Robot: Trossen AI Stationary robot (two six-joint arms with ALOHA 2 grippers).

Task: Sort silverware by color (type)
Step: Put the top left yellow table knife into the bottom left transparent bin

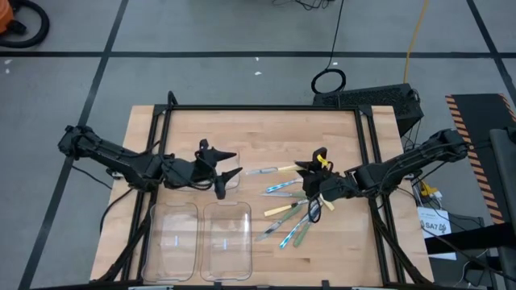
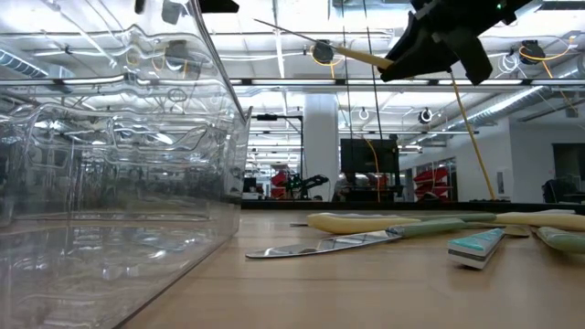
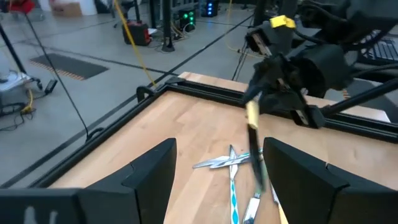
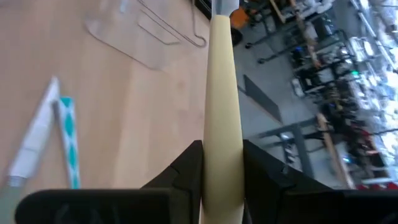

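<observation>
My right gripper [image 1: 309,171] is up over the table's middle, shut on a yellow-handled utensil [image 2: 352,56]. Its thin metal end [image 2: 283,33] points toward my left arm. Several more pieces of silverware lie flat on the wood below and around it: a yellow-handled one [image 1: 278,209], light blue ones [image 1: 282,187] and pale green ones [image 1: 300,234]. My left gripper [image 1: 234,164] hangs open left of them. It faces the right gripper and has nothing between its fingers [image 3: 152,174]. My right gripper pinches the utensil's yellow handle [image 4: 222,149] between its two fingers. The handle runs along the fingers and sticks out ahead of them. The utensil is lifted well clear of the table, close to level, its metal end [image 4: 224,6] farthest from the gripper.
Two clear plastic trays [image 1: 173,238] [image 1: 227,239] stand side by side at the table's near left; one wall [image 2: 119,164] fills the left of the low view. A black frame [image 1: 266,107] runs round the table's edges. Bare wood lies between the trays and the silverware.
</observation>
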